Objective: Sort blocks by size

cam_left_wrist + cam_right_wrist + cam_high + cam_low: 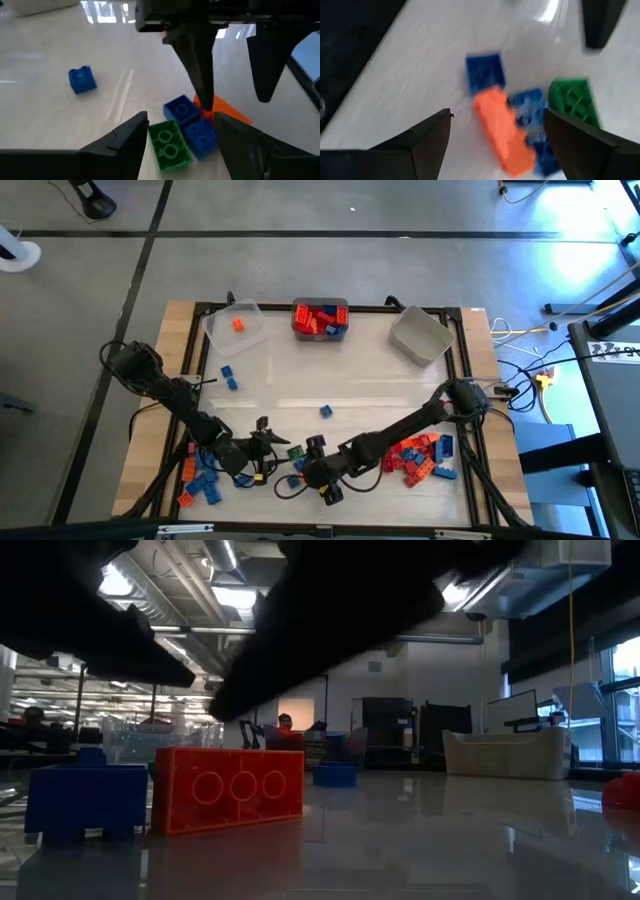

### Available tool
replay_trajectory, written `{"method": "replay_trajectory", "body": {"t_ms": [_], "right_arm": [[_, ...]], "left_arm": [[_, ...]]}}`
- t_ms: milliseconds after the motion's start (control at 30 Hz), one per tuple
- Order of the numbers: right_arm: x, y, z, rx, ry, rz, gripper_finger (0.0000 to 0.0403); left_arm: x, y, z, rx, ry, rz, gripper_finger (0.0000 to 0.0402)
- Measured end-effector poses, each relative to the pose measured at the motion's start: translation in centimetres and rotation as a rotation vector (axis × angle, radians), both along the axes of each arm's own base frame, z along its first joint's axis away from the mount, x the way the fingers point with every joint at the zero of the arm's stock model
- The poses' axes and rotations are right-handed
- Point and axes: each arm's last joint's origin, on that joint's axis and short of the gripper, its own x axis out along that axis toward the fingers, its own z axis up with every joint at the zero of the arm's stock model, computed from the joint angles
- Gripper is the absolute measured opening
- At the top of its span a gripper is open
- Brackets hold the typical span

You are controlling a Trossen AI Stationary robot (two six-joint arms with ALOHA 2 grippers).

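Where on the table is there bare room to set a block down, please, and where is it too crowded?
The widest free patch is the table's middle, bordered by the three bins along the far edge and the lone blue brick. The near edge is crowded: brick piles at the left and right, with both open pincers, left and right, over a small cluster between them.

Three bins [322, 318] stand in a row along the table's [300, 395] far edge. Nearer than the middle bin, one block [326, 412] lies alone. Block piles [203, 475] lie left and right of that block, at the near edge.
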Motion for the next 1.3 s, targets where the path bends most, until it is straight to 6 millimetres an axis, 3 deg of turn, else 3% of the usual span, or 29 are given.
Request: {"method": "replay_trajectory", "body": {"t_ms": [167,567,967,1100,1300], "right_arm": [[-0.1,0.3,-1.3,0.008,0.045,0.023,0.0314],[-0.5,0.8,-1.8,0.032,0.089,0.028,0.0314],[-1.3,0.5,-3.5,0.02,0.093,-0.054,0.0311],[-1.3,0.4,-3.6,0.036,0.075,-0.074,0.0277],[-1.0,0.3,-3.5,0.036,0.048,-0.079,0.0176]], "left_arm": [[-0.1,0.1,-0.2,-0.008,0.019,0.012,0.0214],[-0.1,0.1,-0.2,-0.013,0.016,0.015,0.0214],[0.0,0.1,-0.1,-0.011,0.01,0.016,0.0214],[0.0,0.1,-0.1,-0.005,0.003,0.021,0.0214],[0.0,0.1,0.0,0.006,0.002,0.019,0.0214]]}}
